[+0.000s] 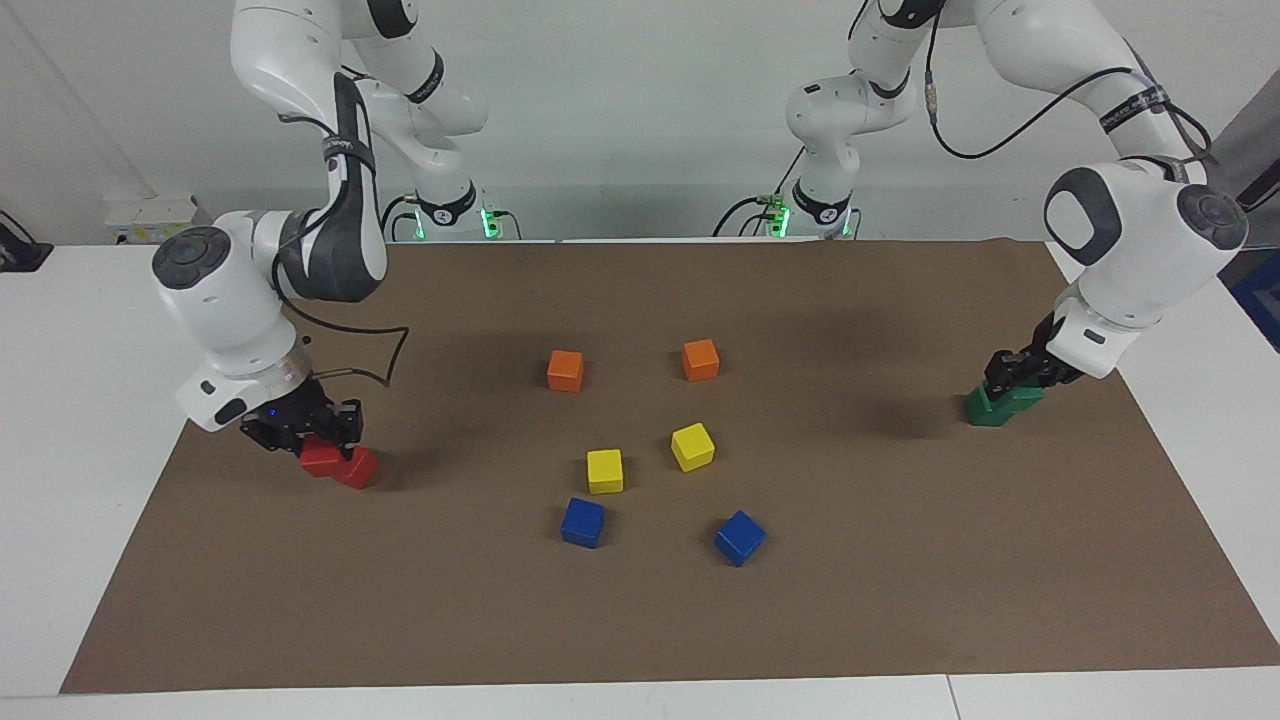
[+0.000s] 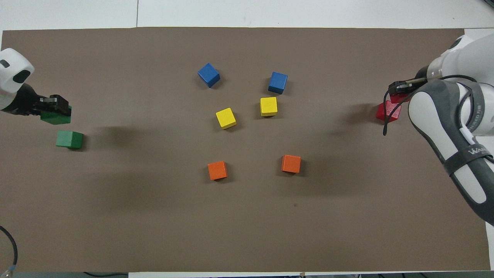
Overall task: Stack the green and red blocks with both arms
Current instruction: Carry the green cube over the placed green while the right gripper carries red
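Plainly, a brown paper sheet (image 1: 640, 620) covers most of a white worktop (image 1: 70, 400), with a pale wall (image 1: 640, 120) rising by the robots' bases. At the right arm's end, the right gripper (image 1: 318, 432) is clamped on a bright red solid cube (image 1: 322, 458), which hangs clear of a second red cube (image 1: 357, 468) resting on the sheet nearby. Mid-sheet sit two orange cubes (image 1: 565, 370) nearest the robots, then two yellow cubes (image 1: 604, 470), then two blue cubes (image 1: 583, 521) farthest from them. At the left arm's end, the left gripper (image 1: 1015, 380) grips a dark green solid cube (image 1: 1020, 400) over the sheet; the other green cube (image 2: 69, 139) lies on the sheet close by. Printed lettering marks the right arm's dark band (image 2: 476, 151); "WAN" can be read.
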Motion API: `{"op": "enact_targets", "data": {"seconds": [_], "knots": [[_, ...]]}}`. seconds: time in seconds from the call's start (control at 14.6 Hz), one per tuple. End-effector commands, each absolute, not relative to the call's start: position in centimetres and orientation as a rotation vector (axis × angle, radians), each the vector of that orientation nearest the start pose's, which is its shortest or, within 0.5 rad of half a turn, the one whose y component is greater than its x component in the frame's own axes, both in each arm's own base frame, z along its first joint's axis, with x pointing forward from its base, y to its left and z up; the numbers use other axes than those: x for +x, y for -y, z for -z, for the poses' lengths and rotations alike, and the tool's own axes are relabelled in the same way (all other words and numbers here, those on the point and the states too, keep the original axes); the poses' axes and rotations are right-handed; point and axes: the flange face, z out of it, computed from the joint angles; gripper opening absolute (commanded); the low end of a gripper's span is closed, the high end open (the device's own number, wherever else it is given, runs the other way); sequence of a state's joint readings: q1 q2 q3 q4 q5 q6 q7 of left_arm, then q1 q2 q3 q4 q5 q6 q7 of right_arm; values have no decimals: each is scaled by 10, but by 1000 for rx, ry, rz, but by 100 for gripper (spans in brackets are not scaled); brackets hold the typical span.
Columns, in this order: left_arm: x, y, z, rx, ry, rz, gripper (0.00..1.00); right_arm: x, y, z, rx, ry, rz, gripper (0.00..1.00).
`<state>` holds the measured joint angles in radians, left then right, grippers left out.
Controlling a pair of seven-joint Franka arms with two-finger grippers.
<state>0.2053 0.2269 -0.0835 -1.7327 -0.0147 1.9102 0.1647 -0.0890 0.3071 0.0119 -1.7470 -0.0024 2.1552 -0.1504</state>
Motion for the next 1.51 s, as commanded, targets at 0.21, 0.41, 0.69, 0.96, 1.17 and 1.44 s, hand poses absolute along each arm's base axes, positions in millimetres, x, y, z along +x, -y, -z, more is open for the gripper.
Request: {"op": "enact_targets", "data": {"seconds": [0.21,0.41,0.69,0.96,1.17,1.44], "knots": [[572,-117,-407,-3161,-148,91,0,638,50,-402,-3135,-17,140,0],[567,-120,-393,-3153,-175,112,0,633,44,-393,-3132,-98,140,0],[557,-119,-367,-3140,-189,155,0,625,45,-377,-3130,-138,173,0],[554,-119,-362,-3140,-186,155,0,621,50,-375,-3131,-173,166,0],[554,-119,-358,-3140,-198,148,0,620,55,-374,-3130,-278,162,0],[551,-120,-355,-3127,-278,161,91,616,56,-370,-3119,-404,148,0]]}}
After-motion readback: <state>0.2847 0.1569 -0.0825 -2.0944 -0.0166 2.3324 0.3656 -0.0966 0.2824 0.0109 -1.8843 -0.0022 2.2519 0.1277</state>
